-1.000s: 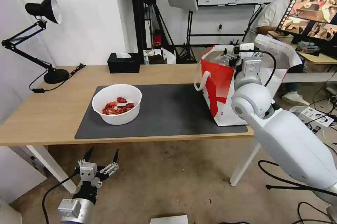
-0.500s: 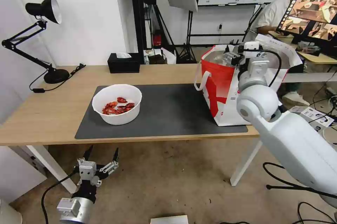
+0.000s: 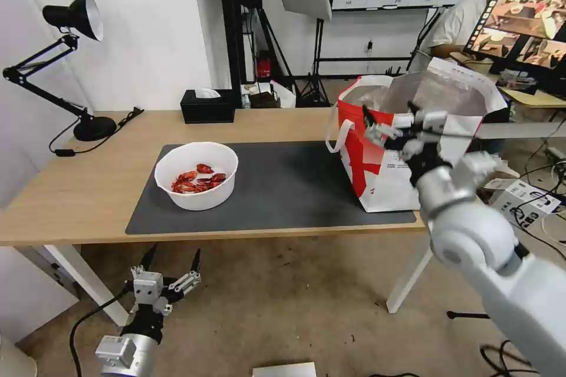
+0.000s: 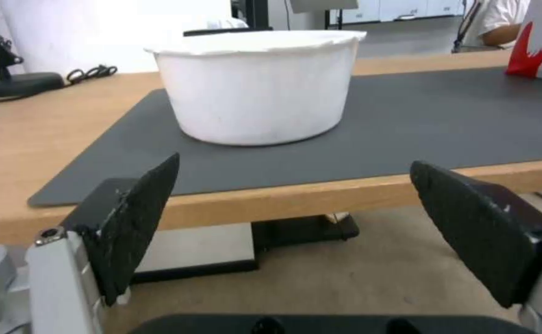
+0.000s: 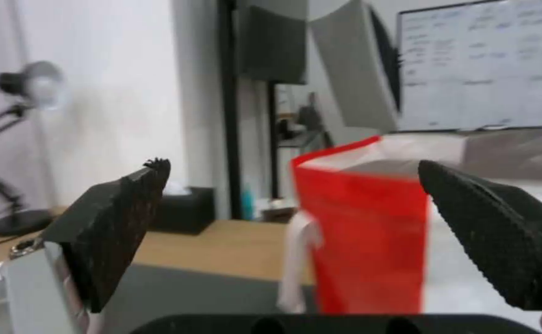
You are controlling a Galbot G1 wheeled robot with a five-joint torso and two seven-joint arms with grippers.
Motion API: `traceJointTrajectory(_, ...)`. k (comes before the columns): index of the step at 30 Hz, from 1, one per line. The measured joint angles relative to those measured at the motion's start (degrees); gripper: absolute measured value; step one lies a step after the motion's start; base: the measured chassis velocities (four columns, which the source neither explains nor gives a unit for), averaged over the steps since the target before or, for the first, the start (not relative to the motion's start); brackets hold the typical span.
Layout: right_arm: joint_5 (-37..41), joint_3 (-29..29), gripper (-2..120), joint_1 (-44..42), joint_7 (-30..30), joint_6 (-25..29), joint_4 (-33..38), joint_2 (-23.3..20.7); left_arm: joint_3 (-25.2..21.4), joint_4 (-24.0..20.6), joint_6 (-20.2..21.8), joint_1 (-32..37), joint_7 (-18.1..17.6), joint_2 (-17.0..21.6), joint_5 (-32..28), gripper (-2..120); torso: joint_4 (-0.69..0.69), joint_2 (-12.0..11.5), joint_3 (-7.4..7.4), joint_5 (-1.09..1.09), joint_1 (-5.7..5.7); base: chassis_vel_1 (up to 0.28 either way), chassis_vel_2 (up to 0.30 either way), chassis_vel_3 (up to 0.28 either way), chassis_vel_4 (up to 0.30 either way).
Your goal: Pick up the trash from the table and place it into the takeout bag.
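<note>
Head view: the white round bowl [image 3: 196, 174] of red crayfish shells [image 3: 197, 179] sits on the dark grey mat [image 3: 283, 188] near the mat's left end, closer to the front edge of the tabletop [image 3: 71, 188] than to the back. The takeout bag [image 3: 383, 147] stands upright on the mat's right end, by the right edge of the tabletop, its mouth open and the silver foil lining [image 3: 436, 91] showing. A black tissue box [image 3: 207, 105] rests at the back edge, and a black desk lamp [image 3: 71, 70] stands at the back left corner.

The right gripper [image 3: 389, 123] hangs in front of the bag's red-and-white front wall, just below its rim, fingers spread wide and holding nothing. In the right wrist view its two black pads [image 5: 116, 227] frame the bag's red side [image 5: 363, 236].

The left gripper [image 3: 171, 262] is parked low, below the front edge of the tabletop, fingers wide apart and empty. In the left wrist view the bowl [image 4: 255, 86] stands on the mat [image 4: 407, 125] beyond its pads [image 4: 141, 218].
</note>
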Motion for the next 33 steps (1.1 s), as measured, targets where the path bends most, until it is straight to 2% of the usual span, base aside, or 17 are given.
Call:
traceJointTrajectory(1,0.0,0.0,100,0.0,0.0,0.0,0.0,0.0,0.0,0.0,0.0,0.0,0.0,0.0,0.0,100,0.0,0.0,0.0,0.0,0.0,0.0,0.0,0.0,0.0)
traceJointTrajectory(3,-0.32,2.96,100,-6.62,-3.01,1.01,1.66,0.25,0.08,0.15,-0.04,-0.01,0.02,-0.32,0.15,100,-0.01,0.0,0.0,0.01,0.0,0.0,0.0,0.0,0.0)
traceJointTrajectory(4,-0.32,2.96,100,-6.62,-3.01,1.01,1.66,0.25,0.08,0.15,-0.04,-0.01,0.02,-0.32,0.15,100,-0.01,0.0,0.0,0.01,0.0,0.0,0.0,0.0,0.0)
traceJointTrajectory(7,-3.12,7.72,100,-15.9,-7.7,3.83,2.8,2.3,0.14,0.17,-0.2,0.14,0.02,-0.73,0.27,100,-0.01,0.0,0.0,0.01,-0.01,0.0,0.0,0.0,0.0)
traceJointTrajectory(8,-3.12,7.72,100,-15.9,-7.7,3.83,2.8,2.3,0.14,0.17,-0.2,0.14,0.02,-0.73,0.27,100,-0.01,0.0,0.0,0.01,-0.01,0.0,0.0,0.0,0.0)
traceJointTrajectory(10,-5.6,9.45,100,-20.9,-10.31,5.98,2.56,4.61,0.15,-0.01,-0.34,0.34,0.03,-0.82,0.37,100,0.0,0.0,0.0,0.01,-0.01,0.0,0.0,0.0,0.0)
traceJointTrajectory(14,-7.5,9.85,100,-24.92,-12.49,7.99,1.5,7.4,0.15,-0.25,-0.42,0.53,0.03,-0.91,0.55,100,0.0,0.0,0.0,0.01,0.0,0.0,0.0,0.0,0.0)
traceJointTrajectory(16,-9.93,9.55,100,-28.65,-15.04,11.22,-0.91,10.91,0.15,-0.41,-0.5,0.75,0.03,-1.06,0.66,100,0.0,0.0,0.0,0.0,0.0,0.0,0.0,0.0,0.0)
traceJointTrajectory(17,-9.93,9.55,100,-28.65,-15.04,11.22,-0.91,10.91,0.15,-0.41,-0.5,0.75,0.03,-1.06,0.66,100,0.0,0.0,0.0,0.0,0.0,0.0,0.0,0.0,0.0)
traceJointTrajectory(19,-12.29,8.89,100,-30.9,-16.75,13.86,-3.95,13.95,0.06,-0.39,-0.87,0.97,0.03,-1.18,0.73,100,0.0,0.0,0.0,0.0,0.0,0.0,0.0,0.0,0.0)
traceJointTrajectory(24,-14.04,8.4,100,-31.58,-16.87,14.89,-5.75,15.39,0.02,-0.33,-1.24,1.08,0.04,-1.2,0.74,100,0.0,0.0,0.0,0.0,0.0,0.0,0.0,0.0,0.0)
traceJointTrajectory(26,-17.43,7.58,100,-32.02,-16.78,16.69,-8.69,17.05,0.0,-0.23,-1.47,1.18,0.07,-1.21,0.76,100,0.0,0.0,0.0,0.0,0.0,0.0,0.0,0.0,0.0)
traceJointTrajectory(33,-19.87,5.61,100,-32.14,-16.53,19.33,-13.99,18.42,0.29,0.28,-1.5,0.95,0.1,-1.31,0.72,100,0.0,0.0,0.0,0.01,0.0,0.0,0.0,0.0,0.0)
